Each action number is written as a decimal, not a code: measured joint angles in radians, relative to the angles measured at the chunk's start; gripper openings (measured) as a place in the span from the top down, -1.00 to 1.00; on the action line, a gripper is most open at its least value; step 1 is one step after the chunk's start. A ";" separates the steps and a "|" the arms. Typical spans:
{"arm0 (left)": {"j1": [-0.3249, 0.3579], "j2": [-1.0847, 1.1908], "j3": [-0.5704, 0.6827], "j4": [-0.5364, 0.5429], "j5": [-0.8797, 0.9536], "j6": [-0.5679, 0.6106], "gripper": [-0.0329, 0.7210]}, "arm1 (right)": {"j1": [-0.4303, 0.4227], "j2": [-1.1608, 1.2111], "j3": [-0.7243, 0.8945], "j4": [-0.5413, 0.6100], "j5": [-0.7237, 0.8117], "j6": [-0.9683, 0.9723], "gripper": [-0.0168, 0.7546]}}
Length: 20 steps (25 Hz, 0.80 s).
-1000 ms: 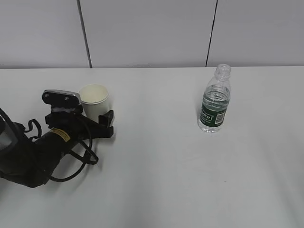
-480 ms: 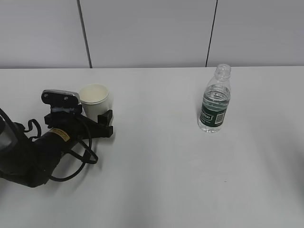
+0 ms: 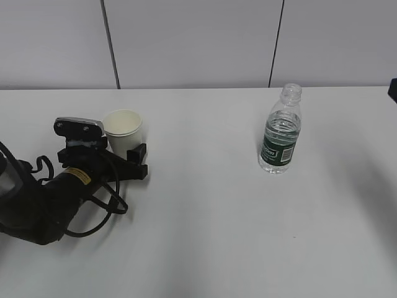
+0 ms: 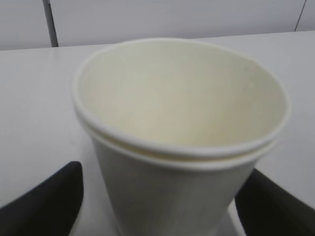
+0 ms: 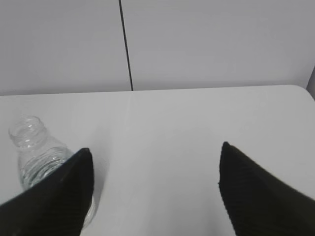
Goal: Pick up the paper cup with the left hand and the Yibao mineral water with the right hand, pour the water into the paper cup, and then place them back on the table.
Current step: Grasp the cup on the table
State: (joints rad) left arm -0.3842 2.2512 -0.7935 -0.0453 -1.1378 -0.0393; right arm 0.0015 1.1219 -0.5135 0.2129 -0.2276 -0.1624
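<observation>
The white paper cup [image 3: 123, 127] stands upright at the left of the table [image 3: 205, 211]. My left gripper [image 3: 124, 149], on the yellow-labelled arm, is open with the cup between its jaws. In the left wrist view the cup [image 4: 177, 128] fills the frame, empty, with a black finger [image 4: 49, 201] on each side and a narrow gap on the left side. The Yibao bottle [image 3: 280, 133] stands upright and capless at the right, holding clear water. My right gripper [image 5: 155, 162] is open and empty; the bottle [image 5: 32, 147] is beside its left finger, outside the jaws.
A grey panelled wall [image 3: 198, 43] runs along the table's far edge. A dark bit of the right arm [image 3: 393, 90] shows at the right edge of the exterior view. Bare white tabletop lies between the cup and the bottle.
The left gripper's near finger has crept slightly left toward the cup. A dark part of the right arm has come into the exterior view at the right edge. Cup and bottle have not moved.
</observation>
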 joint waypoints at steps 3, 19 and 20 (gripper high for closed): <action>0.000 0.000 0.000 0.000 0.000 0.000 -0.60 | 0.000 0.100 0.007 -0.056 -0.154 0.000 -0.56; 0.000 0.000 0.000 0.000 0.000 0.000 -0.60 | 0.000 0.649 0.193 -0.395 -0.899 0.155 -0.56; 0.000 0.000 0.000 0.000 0.000 0.000 -0.60 | 0.000 0.668 0.187 -0.405 -0.899 0.162 -0.56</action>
State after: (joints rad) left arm -0.3842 2.2512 -0.7935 -0.0453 -1.1378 -0.0393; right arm 0.0015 1.7897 -0.3265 -0.1919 -1.1265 0.0000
